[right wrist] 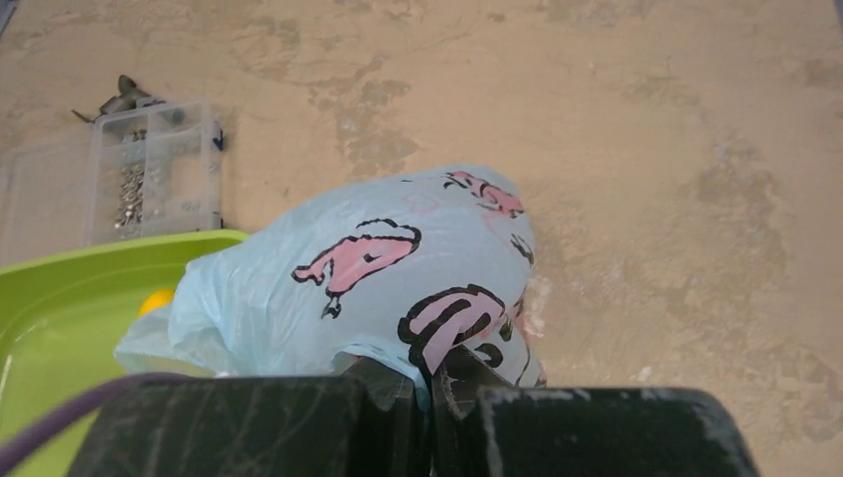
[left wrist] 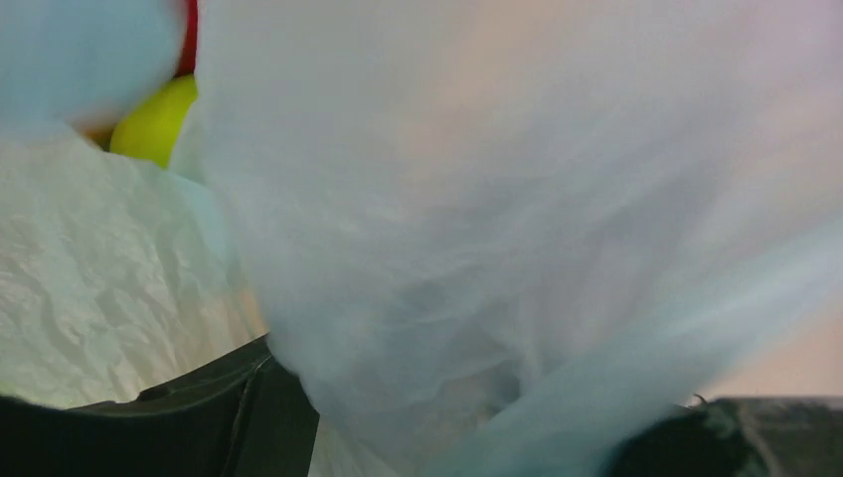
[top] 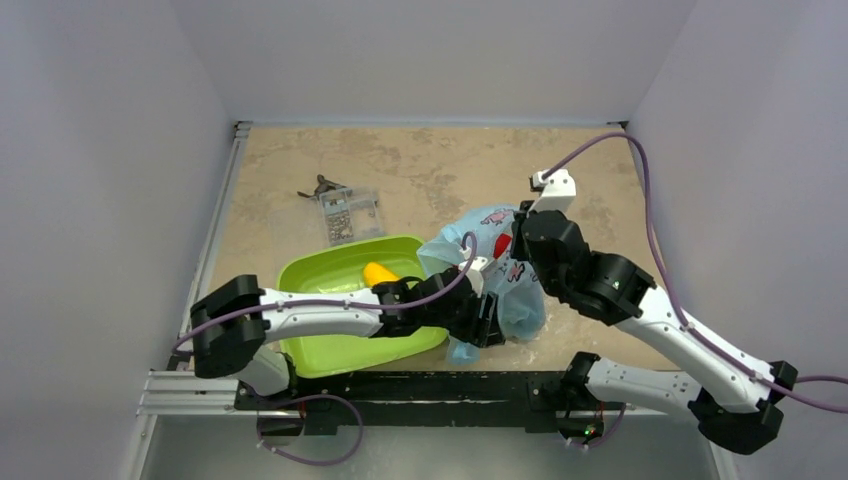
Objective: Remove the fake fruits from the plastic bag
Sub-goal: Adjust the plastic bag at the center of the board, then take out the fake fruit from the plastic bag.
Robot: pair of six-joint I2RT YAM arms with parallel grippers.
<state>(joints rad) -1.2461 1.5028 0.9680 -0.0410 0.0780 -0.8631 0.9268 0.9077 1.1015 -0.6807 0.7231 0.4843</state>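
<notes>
Two pincers on one bag. The right pincer [right wrist: 432, 376] is clenched on a fold of the plastic bag [right wrist: 378, 268], on its far right side, holding film up off the desk [right wrist: 646, 149]. The left pincer [top: 488, 322] is pressed into the bag's near end. Film fills its wrist view, with a finger at each bottom corner, and I can't tell if it grips film or hangs loose.

The bag sits mid-desk, overlapping the right rim of the green tray [top: 300, 272]. The fake fruits are inside: a red one [top: 503, 246] shows through the film, and a yellow-green one [left wrist: 154, 119] peeks past a film edge.

Handling guess: the bag is thin, limp and crinkly, nearly weightless, and will collapse and slide. Pinch bunched film at the closed end and tip. The fruits look hard, glossy and light, likely to roll and slip, so grip across the middle. The orange-yellow oval [top: 379, 272] lies in the tray.
</notes>
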